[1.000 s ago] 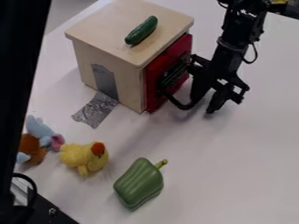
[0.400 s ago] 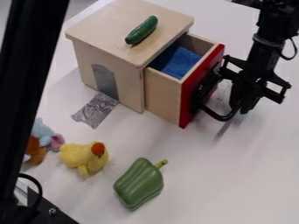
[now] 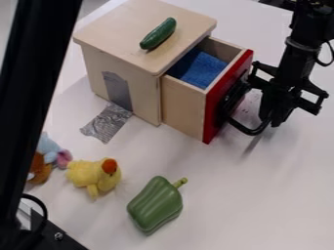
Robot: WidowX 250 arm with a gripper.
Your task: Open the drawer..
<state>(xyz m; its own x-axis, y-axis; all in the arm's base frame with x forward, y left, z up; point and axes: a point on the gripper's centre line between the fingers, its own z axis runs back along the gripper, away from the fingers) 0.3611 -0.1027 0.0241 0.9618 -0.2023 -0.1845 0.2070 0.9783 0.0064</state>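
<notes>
Camera view. The drawer point(image 3: 182, 108), pulled out of the wooden cabinet point(image 3: 112, 31), lies just to the image-left of the pincer point(image 3: 271, 116). Its red front point(image 3: 214, 108) bears a curved black handle point(image 3: 244, 130), whose outer end meets the lower part of the pincer. Whether the pincer is apart, together or clamped on the handle cannot be told, dark parts overlapping there.

A green cucumber point(image 3: 157, 33) lies aslant on the cabinet's top. Grey tape covers part of the cabinet's side, and a crinkled silver strip point(image 3: 107, 123) lies on the counter point(image 3: 241, 205) at its foot. Nearer the camera are a yellow plush duck point(image 3: 93, 176) with an orange bill and, at lower centre, a green bell pepper point(image 3: 155, 205). Beside the duck is a cluster of blue, pink and brown plush point(image 3: 40, 167), partly hidden by a broad black post point(image 3: 39, 73) in the left foreground.

Container: the drawer, open at the top, holds a blue cloth point(image 3: 203, 69).
</notes>
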